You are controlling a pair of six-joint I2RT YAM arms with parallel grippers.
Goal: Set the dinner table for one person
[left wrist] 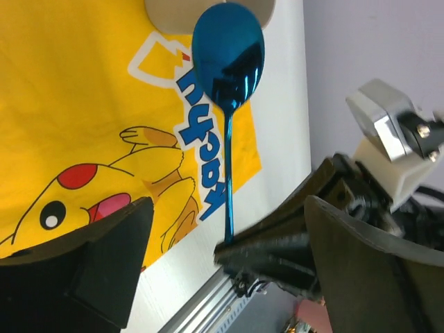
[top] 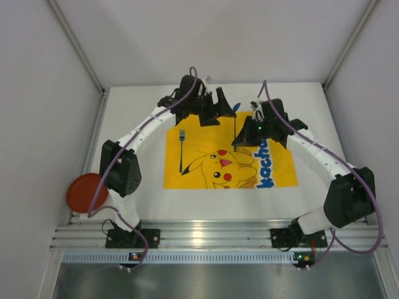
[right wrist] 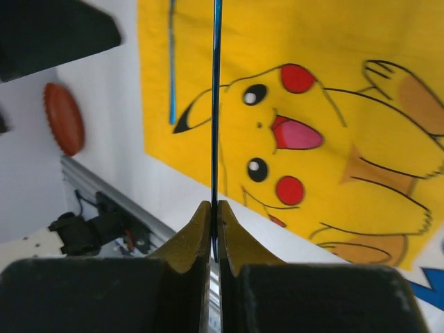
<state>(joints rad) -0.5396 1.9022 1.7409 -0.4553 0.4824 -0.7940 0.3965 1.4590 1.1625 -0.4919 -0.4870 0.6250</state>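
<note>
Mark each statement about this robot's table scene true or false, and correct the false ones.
1. The right gripper is shut on the handle of the blue spoon. True.
2. The red plate sits in the middle of the yellow mat. False: it is off the mat, at the left edge of the dinner table.
3. A blue fork lies on the yellow mat. True.
4. The left gripper is clamped on the spoon. False: it is open, with its fingers wide apart on either side of the handle.
</note>
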